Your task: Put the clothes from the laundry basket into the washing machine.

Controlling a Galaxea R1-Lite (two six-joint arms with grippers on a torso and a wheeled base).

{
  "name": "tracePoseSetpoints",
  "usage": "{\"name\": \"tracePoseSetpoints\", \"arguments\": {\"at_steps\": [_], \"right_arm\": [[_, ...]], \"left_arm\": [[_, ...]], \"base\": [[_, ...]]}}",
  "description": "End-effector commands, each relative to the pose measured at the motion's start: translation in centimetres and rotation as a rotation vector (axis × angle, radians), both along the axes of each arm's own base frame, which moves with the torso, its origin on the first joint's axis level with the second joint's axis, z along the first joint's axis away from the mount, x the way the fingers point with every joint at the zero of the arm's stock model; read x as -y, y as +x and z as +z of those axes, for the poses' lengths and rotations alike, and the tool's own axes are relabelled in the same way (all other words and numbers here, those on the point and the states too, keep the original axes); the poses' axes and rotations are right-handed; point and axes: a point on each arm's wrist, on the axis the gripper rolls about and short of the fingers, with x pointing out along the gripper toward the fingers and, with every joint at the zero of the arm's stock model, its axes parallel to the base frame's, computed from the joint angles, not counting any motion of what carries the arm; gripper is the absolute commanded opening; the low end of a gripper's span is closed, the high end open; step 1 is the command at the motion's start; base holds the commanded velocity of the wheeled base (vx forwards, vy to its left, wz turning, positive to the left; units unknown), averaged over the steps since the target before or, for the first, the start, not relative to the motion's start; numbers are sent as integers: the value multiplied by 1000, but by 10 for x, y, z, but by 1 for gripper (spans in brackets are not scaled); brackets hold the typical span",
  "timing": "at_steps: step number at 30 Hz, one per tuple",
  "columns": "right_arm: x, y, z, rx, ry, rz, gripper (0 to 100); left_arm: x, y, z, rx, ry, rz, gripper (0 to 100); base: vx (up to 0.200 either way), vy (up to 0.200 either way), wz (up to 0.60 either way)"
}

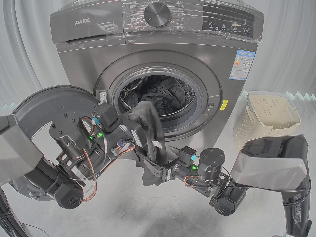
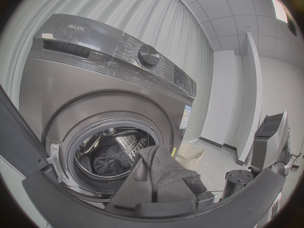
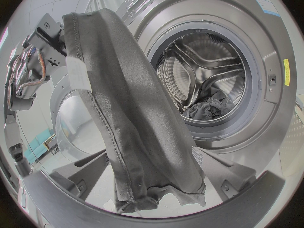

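Gripping garment (image 1: 153, 132): left end effector (image 1: 139, 117), washing machine (image 1: 197, 60) just ahead | right end effector (image 1: 154, 171) open around its hanging tail

Background stuff I can see: a pale pleated curtain (image 1: 289, 33) runs across the whole back, filling the upper left and upper right of my head view. Its hem makes a zigzag edge at mid right where it meets the floor (image 1: 131, 211). That floor is smooth light grey, all along the bottom of the frame. My left wrist cam catches a ceiling (image 2: 240, 13) of square panels with one lit light (image 2: 279, 10) set in it, a white wall (image 2: 221, 95) with a dark baseboard (image 2: 218, 142), and a tall white panel (image 2: 252, 89) standing upright beside that wall. Right wrist cam: something teal (image 3: 36, 148) far across the room, too small to tell what.
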Motion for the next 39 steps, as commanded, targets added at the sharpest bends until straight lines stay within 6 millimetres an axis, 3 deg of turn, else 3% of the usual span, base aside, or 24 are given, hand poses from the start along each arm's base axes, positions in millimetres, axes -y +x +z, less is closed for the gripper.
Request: {"name": "tracePoseSetpoints", "arguments": {"at_steps": [1,9,15,20,26,29,35,39], "right_arm": [[9,-10,13,-2,1,1,100],[33,-26,47,27,21,-16,100],[50,-15,56,48,37,-69,100],[52,-6,46,30,22,-88,100],[48,14,6,-26,-31,-104,100],[43,14,-10,-52,-52,-40,100],[20,3,-10,-40,-45,54,100],[5,9,-13,-16,-20,73,100]], "left_arm": [[0,1,-1,-2,2,3,0],[-1,4,-5,-11,10,11,0],[-2,4,-5,-10,9,11,0],[-1,3,-3,-6,6,10,0],[0,1,-2,-2,5,2,0],[0,2,-1,0,4,4,0],[0,1,-1,1,3,2,0],[1,1,-1,0,4,1,0]], "base": [[0,0,0],[0,0,0],[0,0,0],[0,0,0],[0,0,0],[0,0,0],[0,0,0],[0,0,0]]}}
